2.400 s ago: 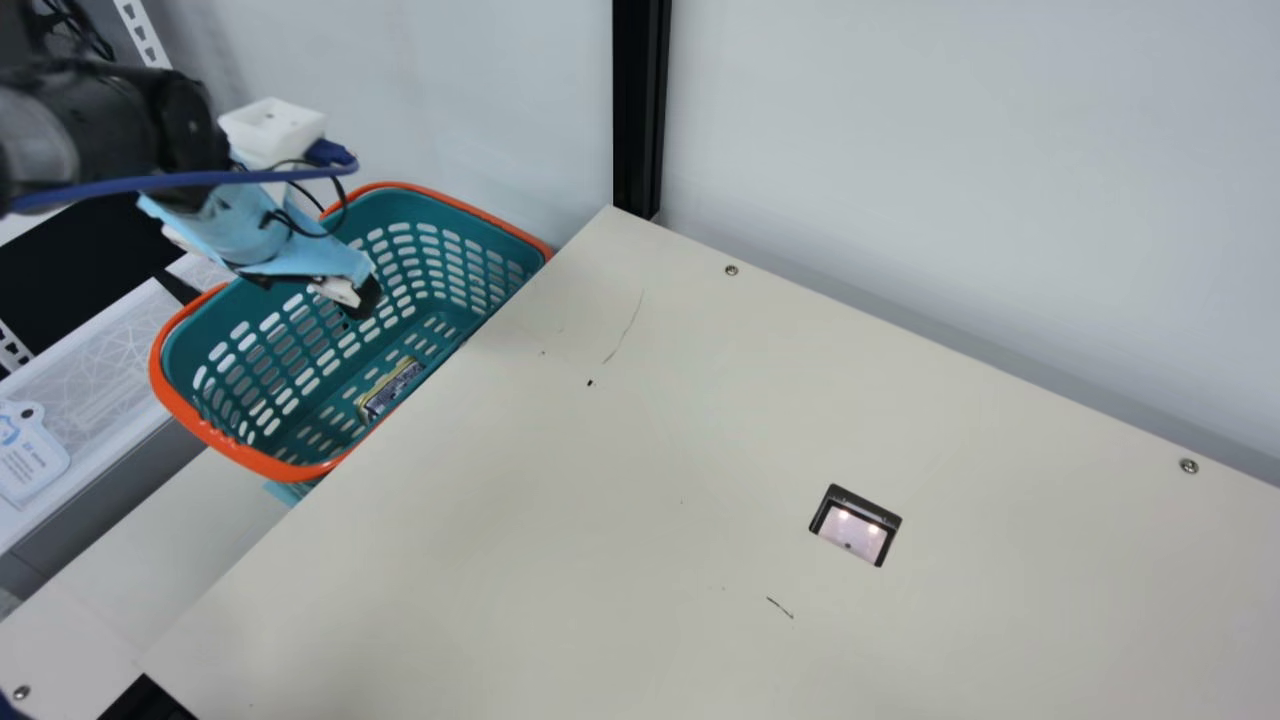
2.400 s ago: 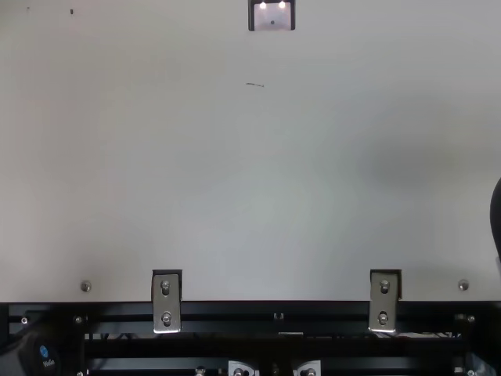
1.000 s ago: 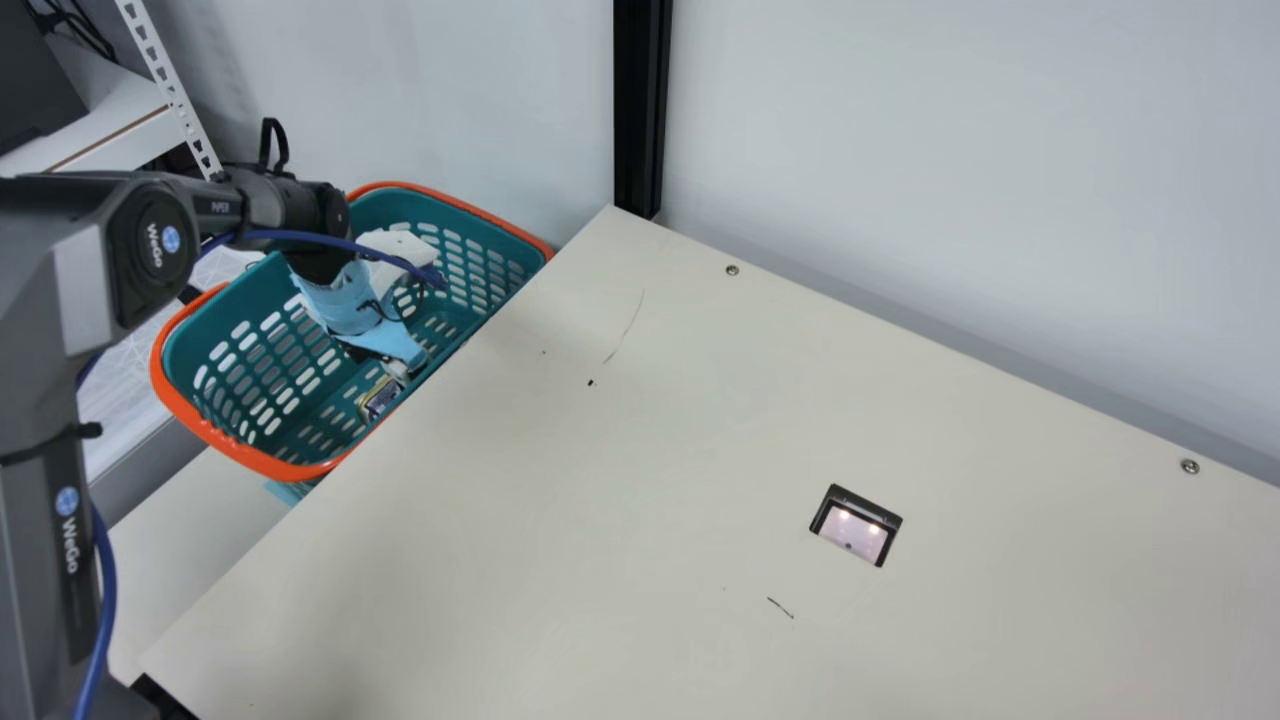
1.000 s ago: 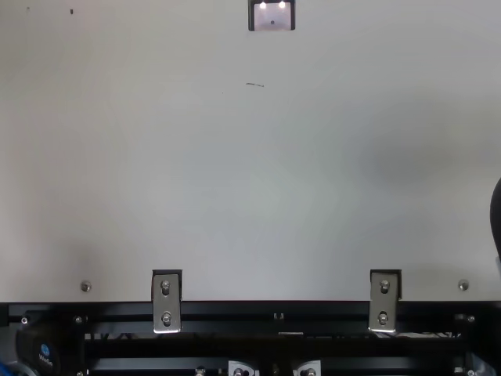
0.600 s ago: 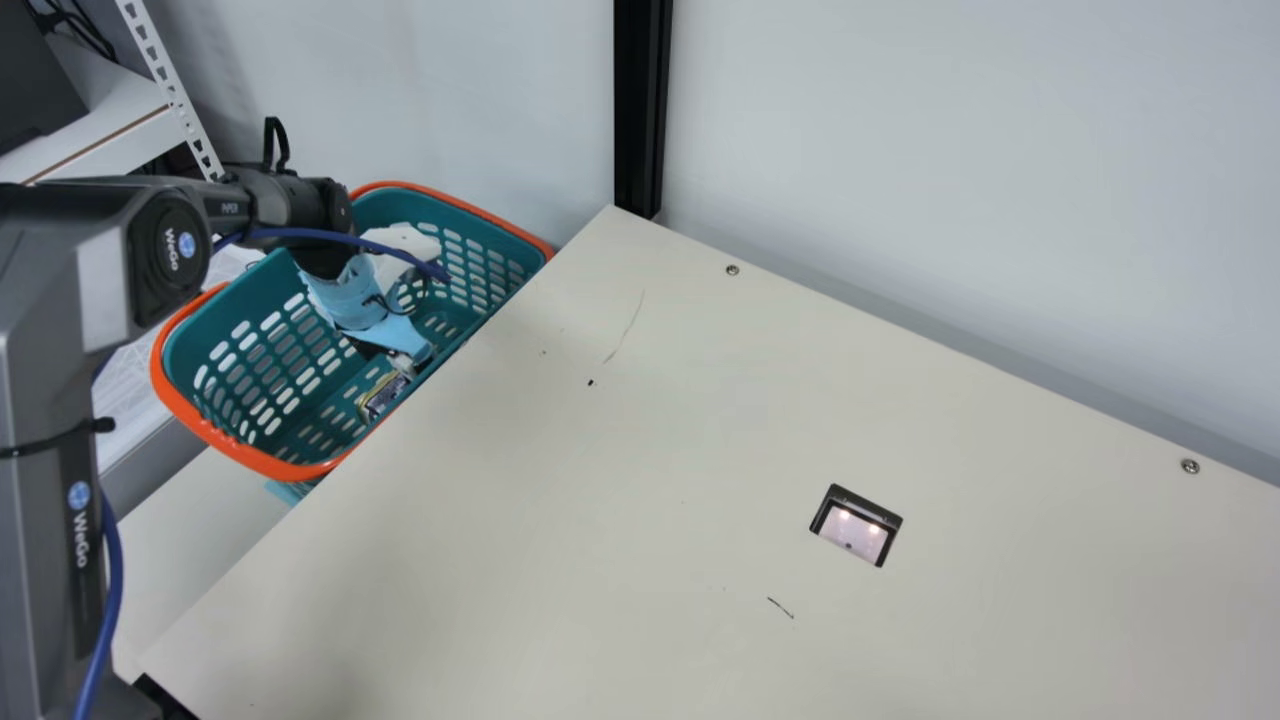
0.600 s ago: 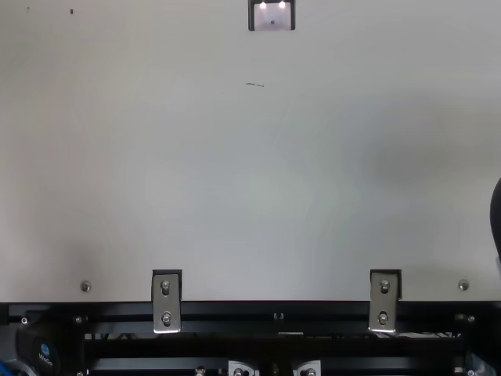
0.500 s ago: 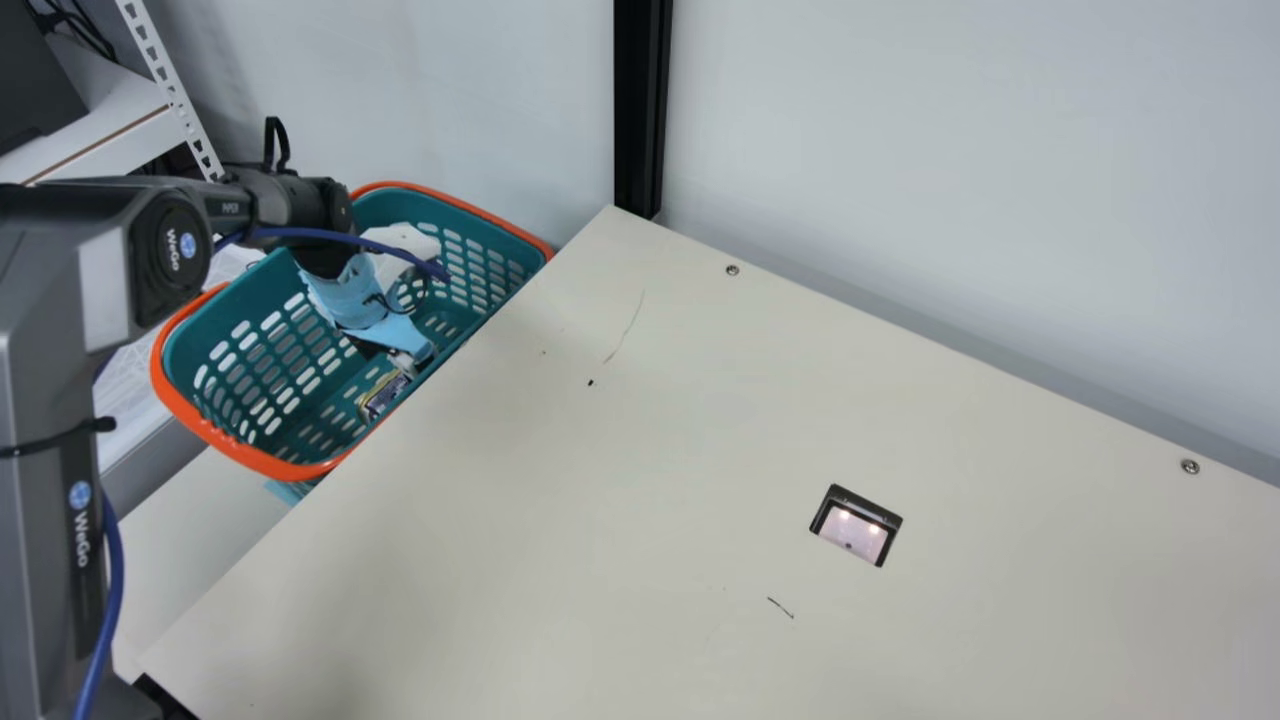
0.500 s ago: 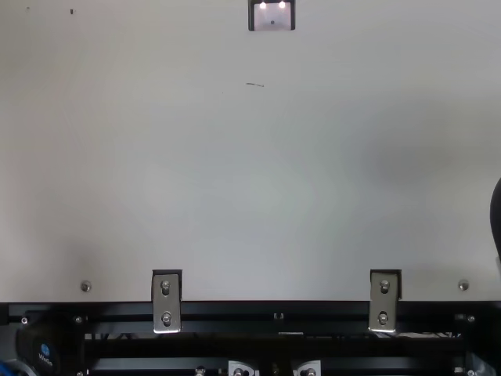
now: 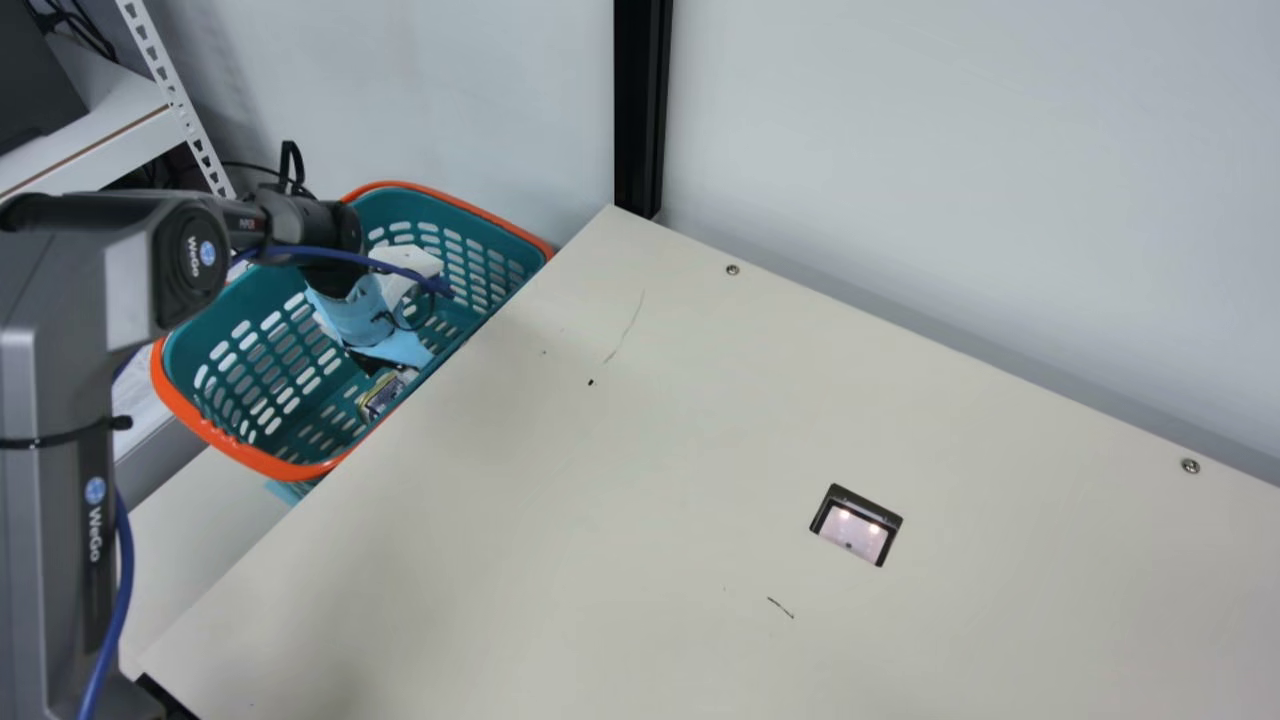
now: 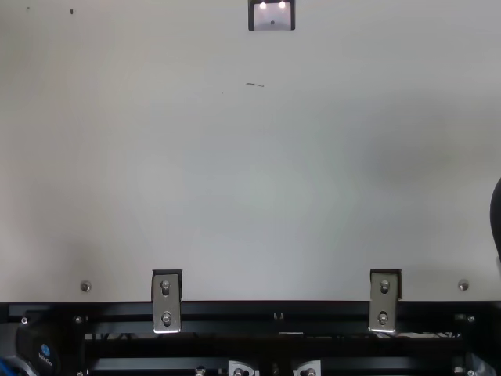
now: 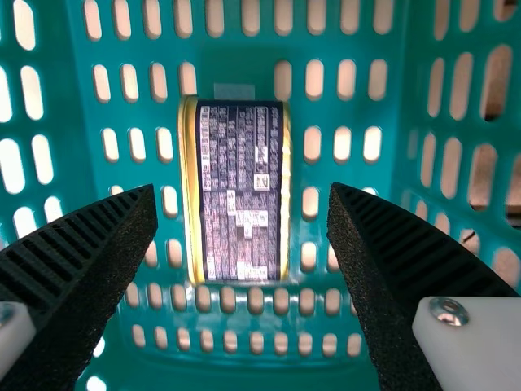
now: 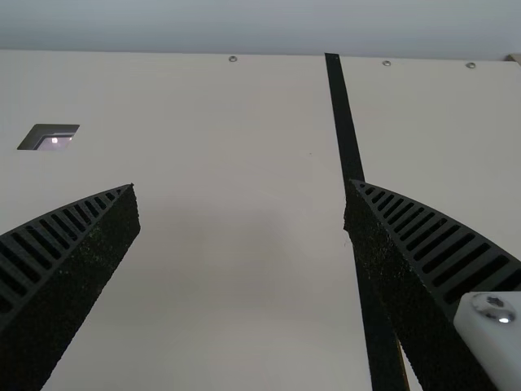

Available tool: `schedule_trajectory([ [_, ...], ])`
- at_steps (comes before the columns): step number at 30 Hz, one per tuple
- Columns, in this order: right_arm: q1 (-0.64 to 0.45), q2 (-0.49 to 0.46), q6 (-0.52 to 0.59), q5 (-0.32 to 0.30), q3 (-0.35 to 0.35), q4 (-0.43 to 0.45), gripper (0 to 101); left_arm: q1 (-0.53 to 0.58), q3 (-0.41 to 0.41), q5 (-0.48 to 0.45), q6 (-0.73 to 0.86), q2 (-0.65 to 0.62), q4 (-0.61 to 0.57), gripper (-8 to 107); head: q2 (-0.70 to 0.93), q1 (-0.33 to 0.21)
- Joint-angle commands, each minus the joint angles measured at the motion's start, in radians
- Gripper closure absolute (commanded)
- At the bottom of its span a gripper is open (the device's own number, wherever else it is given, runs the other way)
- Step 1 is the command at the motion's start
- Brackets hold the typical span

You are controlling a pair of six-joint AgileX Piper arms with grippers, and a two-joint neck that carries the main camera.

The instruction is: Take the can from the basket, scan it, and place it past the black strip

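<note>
The dark-labelled can [image 9: 378,398] with gold rims lies on its side on the floor of the teal basket [image 9: 230,445]. My left gripper [image 9: 392,372] is lowered into the basket, close to the can's upper end in the main view. In the left wrist view my left gripper [image 11: 242,194] is open, its fingers spread on either side of the can [image 11: 237,191] without touching it. My right gripper [image 12: 242,189] stands open above the table with nothing between its fingers; the black strip [image 12: 346,130] runs under its one finger. The scanner window [image 9: 853,527] glows in the tabletop.
The orange-rimmed basket stands against the left edge of the cream table [image 9: 620,450]. A wall [image 9: 950,180] and a black post [image 9: 640,110] rise behind. Two metal brackets [image 10: 166,301] sit along the near edge, and a shelf [image 9: 110,120] stands at the far left.
My left gripper has come down from above the basket toward the can, and its arm has shifted slightly rightward and lower in the last half second. The can has not moved.
</note>
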State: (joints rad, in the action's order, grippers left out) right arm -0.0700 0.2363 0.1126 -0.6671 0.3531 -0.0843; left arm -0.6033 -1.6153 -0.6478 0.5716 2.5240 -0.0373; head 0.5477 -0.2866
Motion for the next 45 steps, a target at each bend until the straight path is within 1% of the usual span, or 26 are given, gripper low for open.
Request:
schedule_trajectory([
  [1,0.0,0.0,0.0,0.0,0.0,0.0,0,-0.001,-0.009,0.004,-0.003,0.017,0.001,9,0.014,-0.023],
  [20,0.0,0.0,0.0,0.0,0.0,0.0,0,-0.004,-0.106,0.008,-0.008,0.141,-0.054,9,0.014,-0.023],
  [21,0.0,0.0,0.0,0.0,0.0,0.0,0,-0.005,-0.11,0.01,-0.004,0.144,-0.06,56,0.014,-0.023],
  [22,0.0,0.0,0.0,0.0,0.0,0.0,0,-0.005,-0.113,0.011,-0.001,0.147,-0.065,89,0.014,-0.023],
  [27,0.0,0.0,0.0,0.0,0.0,0.0,0,-0.006,-0.117,0.026,0.021,0.151,-0.105,89,0.014,-0.023],
  [32,0.0,0.0,0.0,0.0,0.0,0.0,0,-0.005,-0.093,0.046,0.064,0.119,-0.17,89,0.014,-0.023],
  [37,0.0,0.0,0.0,0.0,0.0,0.0,0,-0.003,-0.039,0.084,0.136,0.037,-0.259,89,0.014,-0.023],
  [45,0.0,0.0,0.0,0.0,0.0,0.0,0,-0.001,0.061,0.139,0.258,-0.145,-0.393,89,0.014,-0.023],
])
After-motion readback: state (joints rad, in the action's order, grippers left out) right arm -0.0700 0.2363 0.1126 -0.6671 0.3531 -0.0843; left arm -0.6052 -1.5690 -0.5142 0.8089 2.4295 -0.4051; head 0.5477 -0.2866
